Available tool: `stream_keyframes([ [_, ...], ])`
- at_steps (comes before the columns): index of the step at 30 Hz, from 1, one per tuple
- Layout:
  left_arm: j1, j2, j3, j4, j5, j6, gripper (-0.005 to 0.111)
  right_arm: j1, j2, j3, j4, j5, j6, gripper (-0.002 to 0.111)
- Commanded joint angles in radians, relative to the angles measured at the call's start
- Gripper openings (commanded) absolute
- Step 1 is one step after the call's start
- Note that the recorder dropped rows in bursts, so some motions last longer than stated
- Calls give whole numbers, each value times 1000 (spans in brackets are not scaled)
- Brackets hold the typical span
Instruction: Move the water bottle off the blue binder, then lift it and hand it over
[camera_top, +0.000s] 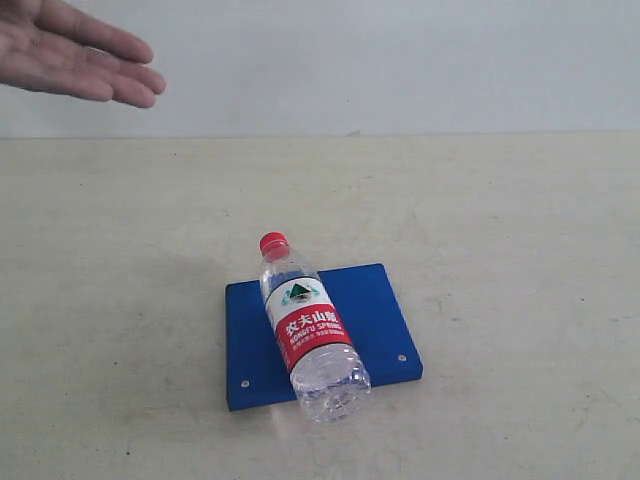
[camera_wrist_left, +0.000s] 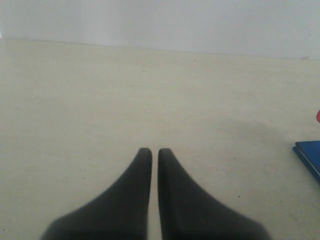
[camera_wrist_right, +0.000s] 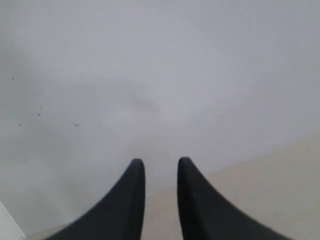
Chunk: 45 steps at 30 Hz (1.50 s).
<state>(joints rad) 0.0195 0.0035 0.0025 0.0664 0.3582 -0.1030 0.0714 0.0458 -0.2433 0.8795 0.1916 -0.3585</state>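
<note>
On beige surface (camera_top: 520, 250), water bottle (camera_top: 310, 335) laid sideways across blue binder (camera_top: 375, 310), base overhanging edge. Left tool (camera_wrist_left: 151, 152) nearly closed, empty; right tool (camera_wrist_right: 159, 162) narrowly parted, empty. Open human hand (camera_top: 75, 55) seen upper left.

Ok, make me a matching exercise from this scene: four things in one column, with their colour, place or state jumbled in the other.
1 water bottle
2 blue binder
3 hand
4 cap

A all red
B lying on its side across the binder
C flat on the table
D held open in the air

Pairs: 1-B, 2-C, 3-D, 4-A
</note>
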Motion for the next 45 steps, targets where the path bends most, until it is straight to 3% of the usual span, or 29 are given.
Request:
stream_keyframes([
  [1, -6, -3, -3, -3, -5, -9, 4, -2, 256, -219, 1, 171, -263, 26],
  [4, -6, -3, -3, -3, -5, -9, 4, -2, 560, -327, 7, 350, -352, 31],
  [9, -6, -3, -3, -3, -5, -9, 4, 2, 1029, -539, 138, 630, -475, 52],
  [13, -6, -3, -3, -3, -5, -9, 4, 83, 1336, -722, 177, 769, -511, 66],
  [18, -6, -3, -3, -3, -5, -9, 4, 236, 1581, -930, 166, 710, -472, 66],
  [23, -6, -3, -3, -3, -5, -9, 4, 342, 1806, -1160, 12, 605, -326, 66],
  [27, -6, -3, -3, -3, -5, -9, 4, 357, 1955, -1324, -132, 675, -117, 66],
  [32, -6, -3, -3, -3, -5, -9, 4, 357, 2073, -1445, -157, 746, -69, 66],
  [45, -6, -3, -3, -3, -5, -9, 4, 357, 2213, -1483, -168, 700, -55, 66],
])
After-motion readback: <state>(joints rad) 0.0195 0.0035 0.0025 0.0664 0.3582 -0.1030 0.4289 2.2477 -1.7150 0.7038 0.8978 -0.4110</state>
